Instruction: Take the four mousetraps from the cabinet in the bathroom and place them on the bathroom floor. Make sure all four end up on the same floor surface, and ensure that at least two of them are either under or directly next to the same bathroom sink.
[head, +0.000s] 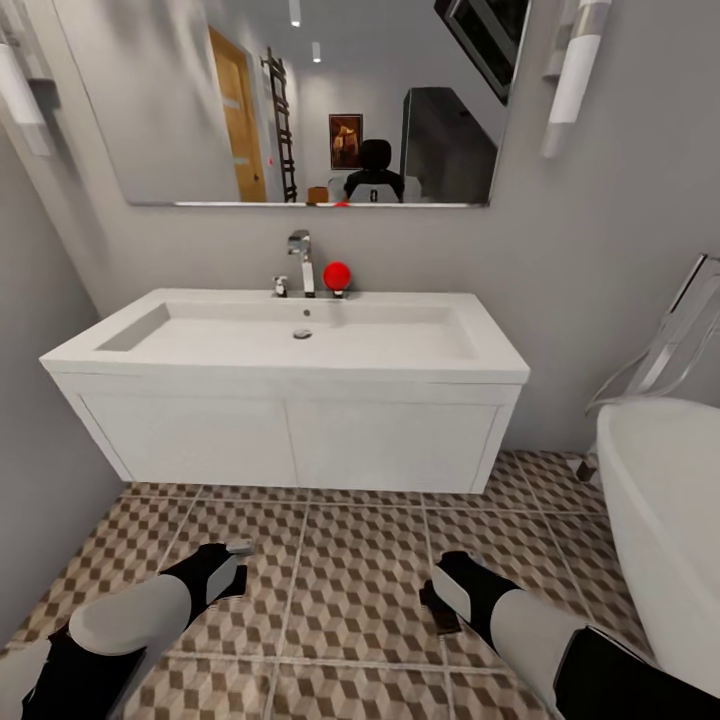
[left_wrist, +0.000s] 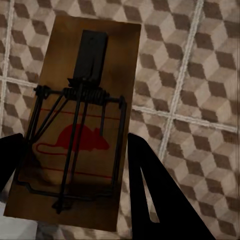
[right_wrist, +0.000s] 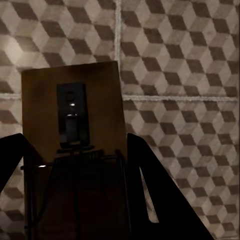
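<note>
The robot faces a white wall-hung sink (head: 300, 345) under a wide mirror (head: 300, 100), with a chrome tap (head: 300, 262) and a small red ball (head: 337, 275) on its back ledge and a white bathtub (head: 665, 520) to the right. Both arms reach forward and down over the bathroom floor (head: 330, 570) in front of the vanity.

The left gripper (left_wrist: 70, 165) is clamped on a mousetrap (left_wrist: 80, 120), one finger on each long edge. The brown board's long axis runs along the fingers, its far end jutting past the fingertips, wire spring across the middle and a red mouse print near the gripper.

The right gripper (right_wrist: 75, 170) grips a second mousetrap (right_wrist: 72, 130) the same way, board lengthwise along the fingers, dark trigger plate toward the far end. Both traps hang above the tiles
</note>
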